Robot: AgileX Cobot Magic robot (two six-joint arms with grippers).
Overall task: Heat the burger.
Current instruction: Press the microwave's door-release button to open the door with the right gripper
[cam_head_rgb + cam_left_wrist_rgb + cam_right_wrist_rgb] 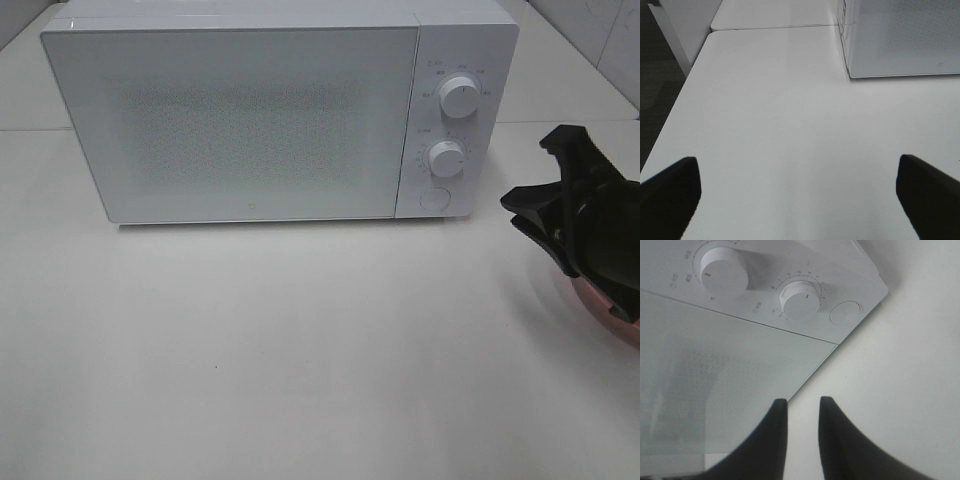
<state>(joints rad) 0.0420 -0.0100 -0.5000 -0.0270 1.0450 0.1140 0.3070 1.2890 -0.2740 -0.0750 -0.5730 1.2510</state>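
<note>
The burger is hidden from every view. Only a rim of the pink plate (612, 320) peeks out under my right arm at the right edge of the table. The white microwave (250, 120) stands at the back with its door closed. My right gripper (535, 205) hangs just right of its control panel, above the plate. In the right wrist view this gripper (802, 405) has its fingers drawn almost together with only a narrow slit and nothing between them, pointing toward the door's lower corner. My left gripper (800, 200) is wide open and empty over bare table left of the microwave (900, 45).
The control panel carries two round knobs (459, 97) (446, 158) and a round button (434, 198), also visible as a button (845, 312) in the right wrist view. The white table (300, 380) stretches in front of the microwave. Its left edge (670, 130) drops to a dark floor.
</note>
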